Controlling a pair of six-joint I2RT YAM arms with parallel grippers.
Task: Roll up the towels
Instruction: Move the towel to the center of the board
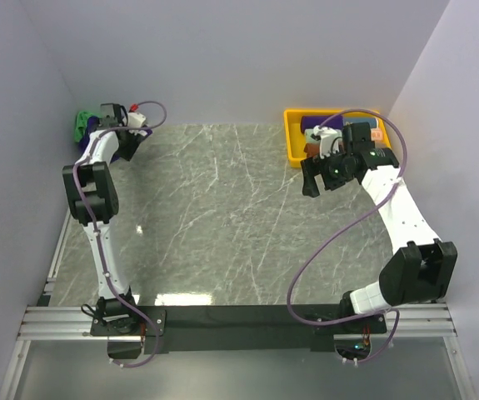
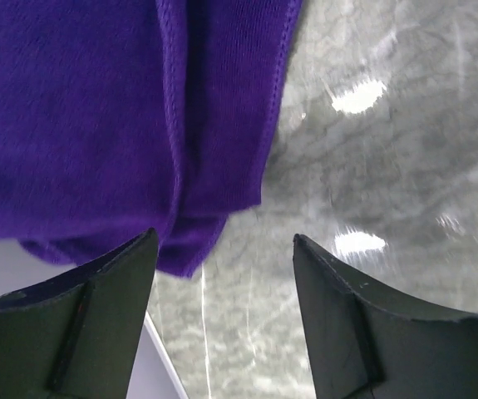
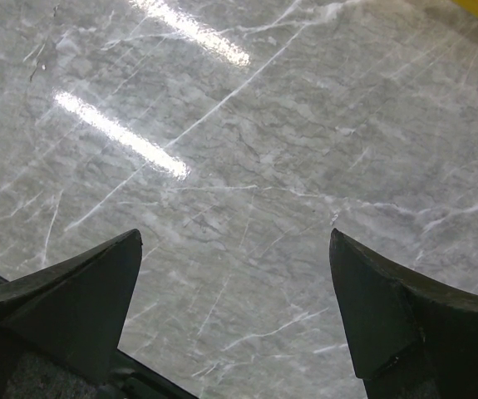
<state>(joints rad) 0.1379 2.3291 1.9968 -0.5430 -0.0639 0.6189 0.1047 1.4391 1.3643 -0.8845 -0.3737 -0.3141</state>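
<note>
Left end effector (image 2: 224, 236) gapes by purple towel (image 2: 97, 108), ten o'clock: might pinch only hem. Right end effector (image 3: 235, 238) released.

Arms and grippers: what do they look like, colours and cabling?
The left arm and right arm have white links with black joint housings. A purple cable loops loosely along each. The fingers are matte black wedges tapering to points.
</note>
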